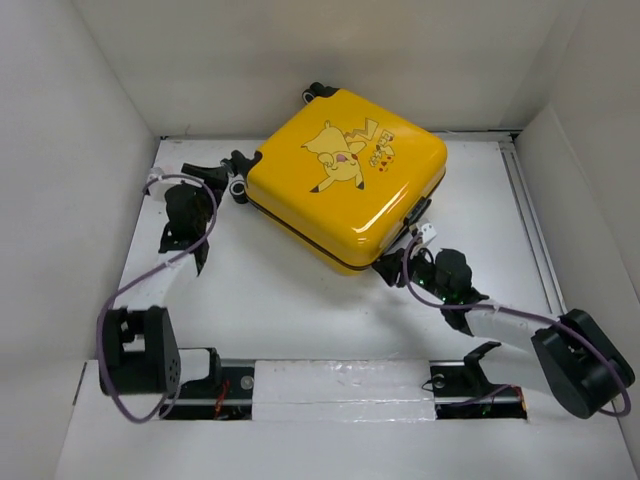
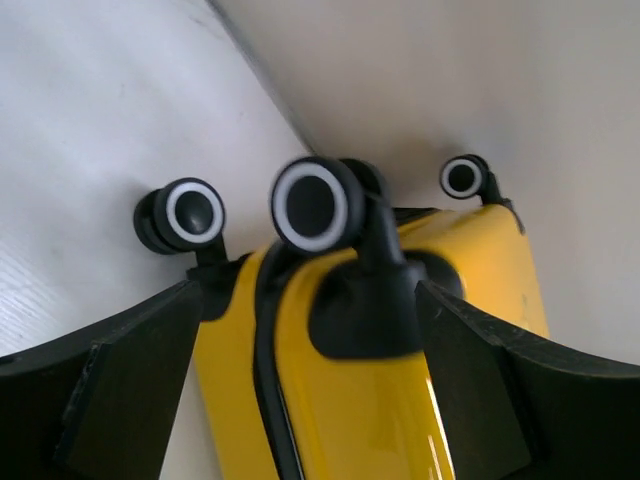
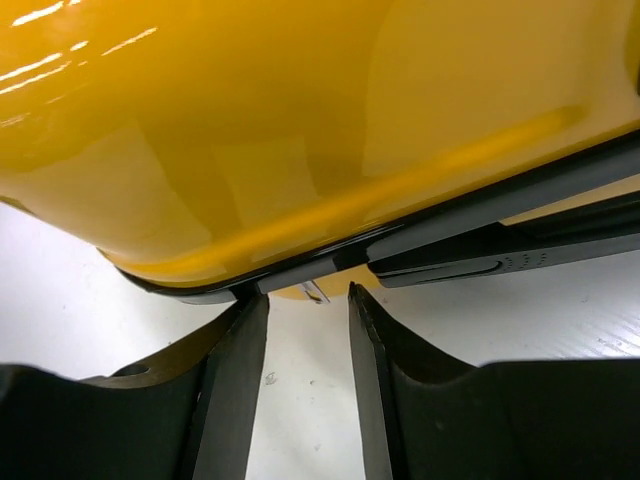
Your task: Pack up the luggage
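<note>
On the table (image 1: 300,300), yellow luggage (image 1: 345,180), left end effector (image 1: 236,175) and right end effector (image 3: 308,303) both open beside it

luggage (image 1: 345,180) on table (image 1: 300,310), L gripper (image 1: 228,173) at left — R gripper (image 1: 392,268) front-right

What I can't make out from here

Past the left fingers (image 2: 110,400), the nearest wheel (image 2: 312,205) is out of focus, and the luggage (image 2: 360,420) between them runs off the bottom edge. Above the right fingers (image 3: 235,390) the yellow shell overfills the view, cut off at the top and both sides. A small pale tab (image 3: 313,291) just beyond their tips is too small for me to identify, and I can't tell whether the tips touch the black trim (image 3: 480,215). From overhead, the right fingertips are lost against the shell's edge.
</note>
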Controlling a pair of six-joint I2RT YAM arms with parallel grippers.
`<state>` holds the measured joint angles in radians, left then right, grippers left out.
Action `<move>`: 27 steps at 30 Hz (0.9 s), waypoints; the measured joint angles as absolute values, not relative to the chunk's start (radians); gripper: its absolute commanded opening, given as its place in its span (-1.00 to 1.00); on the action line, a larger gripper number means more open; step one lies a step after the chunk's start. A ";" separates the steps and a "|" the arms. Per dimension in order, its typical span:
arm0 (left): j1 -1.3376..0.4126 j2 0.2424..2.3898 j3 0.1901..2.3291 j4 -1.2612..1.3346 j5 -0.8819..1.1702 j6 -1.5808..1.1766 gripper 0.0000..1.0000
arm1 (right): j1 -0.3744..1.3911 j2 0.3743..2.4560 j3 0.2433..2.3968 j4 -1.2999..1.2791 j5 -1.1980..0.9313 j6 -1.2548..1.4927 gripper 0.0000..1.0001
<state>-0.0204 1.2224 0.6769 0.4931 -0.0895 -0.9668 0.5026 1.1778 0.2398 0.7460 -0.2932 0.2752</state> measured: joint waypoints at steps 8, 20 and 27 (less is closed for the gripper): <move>0.023 1.525 0.922 0.533 0.154 -1.050 0.73 | 0.582 1.056 0.240 0.643 -0.224 0.272 -0.12; 0.022 1.669 1.014 0.527 0.210 -1.145 0.65 | 0.598 0.947 0.239 0.566 -0.175 0.277 -0.12; 0.036 1.772 1.023 0.651 0.252 -1.252 0.50 | 0.598 0.978 0.238 0.566 -0.154 0.302 -0.27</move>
<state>0.0357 1.7718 1.0225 0.6506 0.2523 -1.2522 0.5976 0.9783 0.2382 0.5659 -0.1539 0.3016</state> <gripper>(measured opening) 0.765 0.396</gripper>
